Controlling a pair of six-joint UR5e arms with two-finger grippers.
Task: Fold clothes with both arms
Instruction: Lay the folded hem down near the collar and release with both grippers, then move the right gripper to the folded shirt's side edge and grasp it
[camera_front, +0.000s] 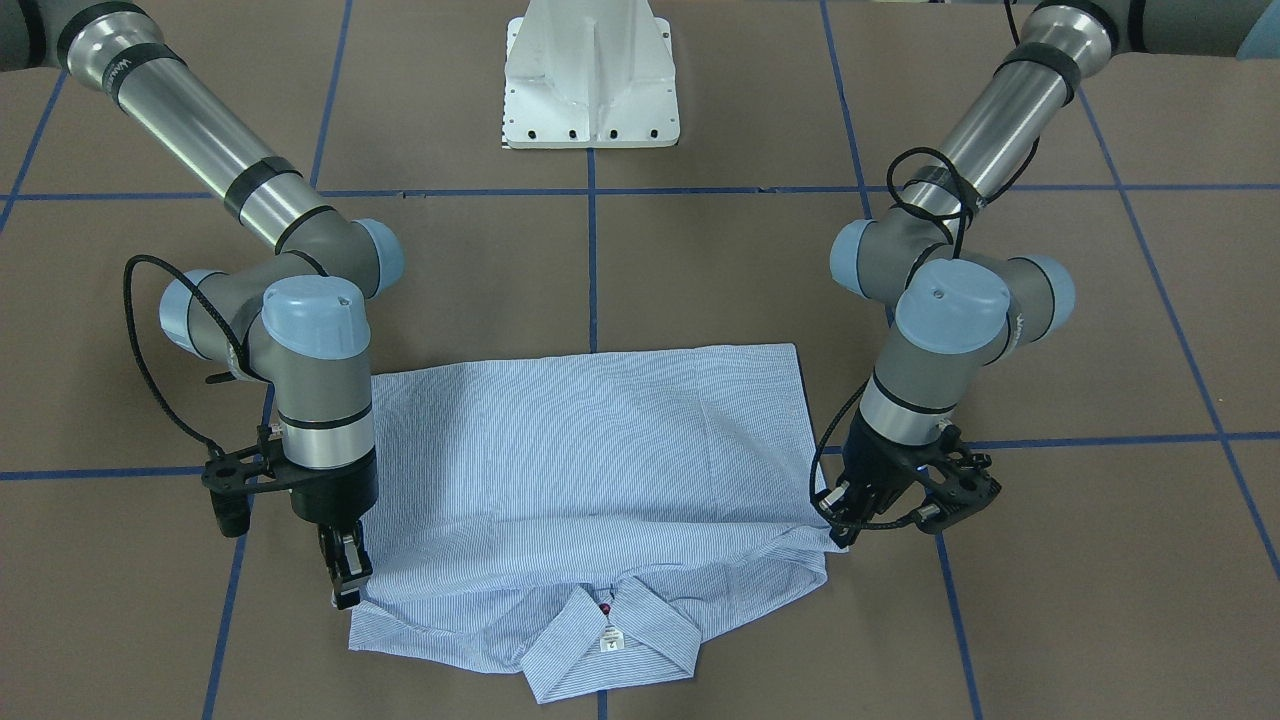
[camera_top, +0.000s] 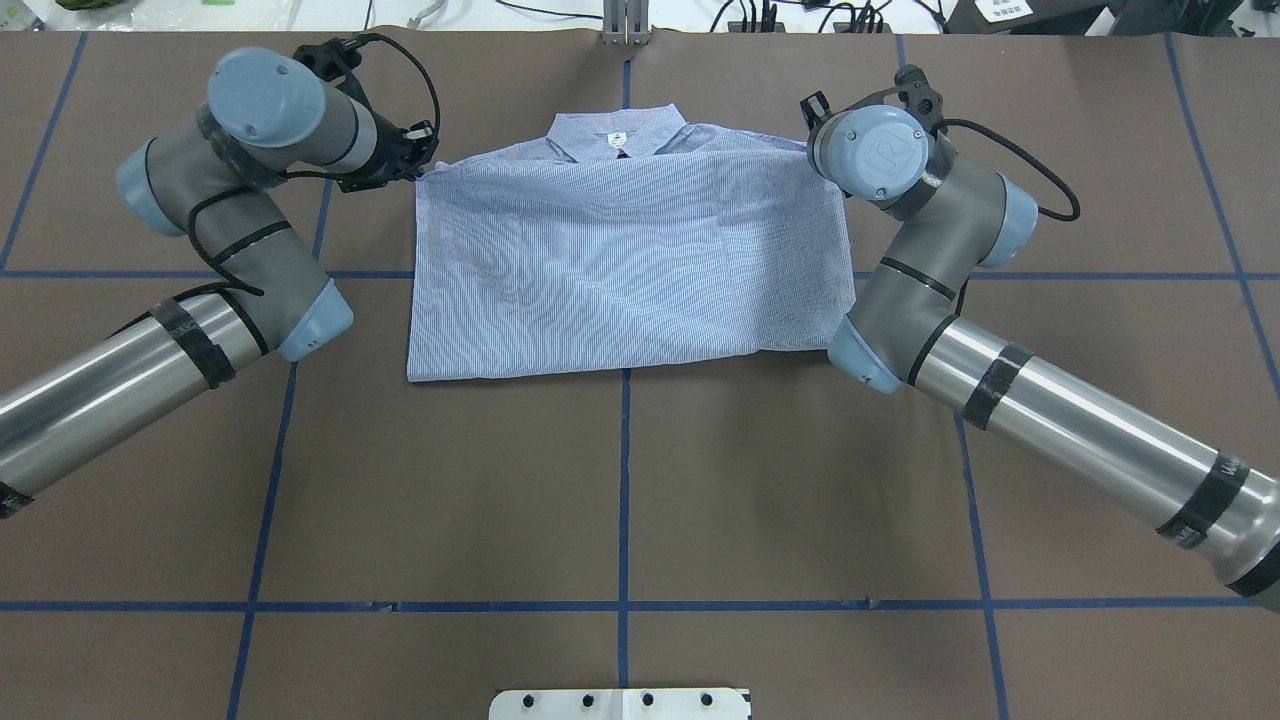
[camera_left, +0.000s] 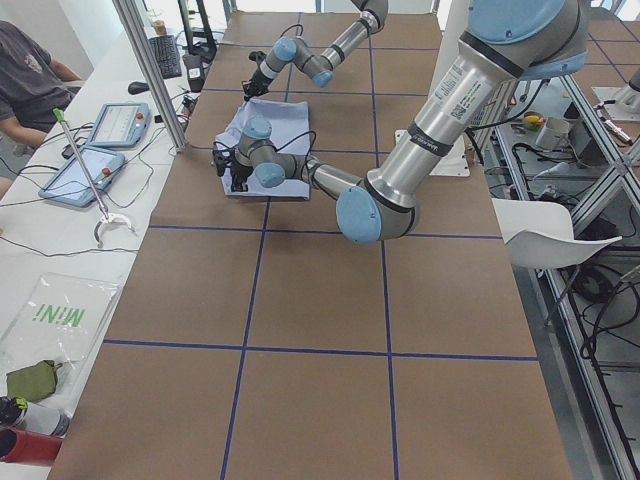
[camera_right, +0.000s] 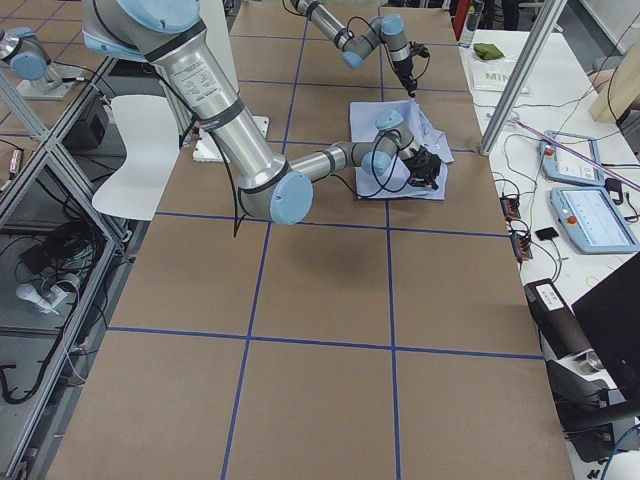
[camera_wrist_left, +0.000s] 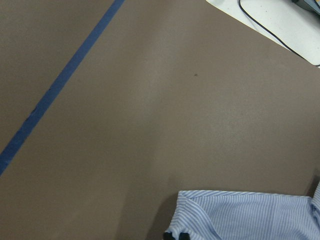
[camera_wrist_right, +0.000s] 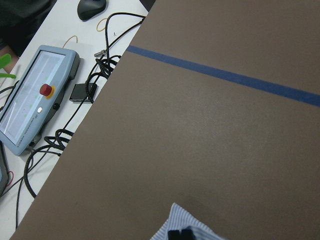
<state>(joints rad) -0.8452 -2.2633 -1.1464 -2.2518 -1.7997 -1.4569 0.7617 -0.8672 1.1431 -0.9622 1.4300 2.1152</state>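
Cloth is being pinched at two corners as a blue-and-white striped shirt (camera_front: 590, 450) is lying doubled on the brown desk (camera_front: 700, 250). The shirt is sitting at the middle of the desk's far edge, across from the robot's white pedestal (camera_front: 590, 90), with its collar (camera_front: 560, 650) pointing toward that far edge. Its lower half is lying over the upper half as a broad rectangle, while the collar, a small white label (camera_front: 611, 640) and a red button (camera_front: 604, 607) are being left uncovered beyond the fold.

The left gripper (camera_front: 838, 522) is being held low at the top layer's corner on the robot's left side, beside the shoulder. Its jaws are drawn narrow on the cloth; in the left wrist view the black fingertips (camera_wrist_left: 170, 236) are being shown close together on striped fabric. The right gripper (camera_front: 348, 585) is being held tilted at the opposite corner, its jaws likewise closed narrow on the shirt's edge, with the fingertips (camera_wrist_right: 175, 234) being shown meeting over a peak of cloth.

The left arm (camera_top: 230, 190) and the right arm (camera_top: 930, 250) are being bent inward from the desk's near corners, flanking the shirt. Blue tape lines (camera_front: 592, 260) are crossing the desk under and around it.
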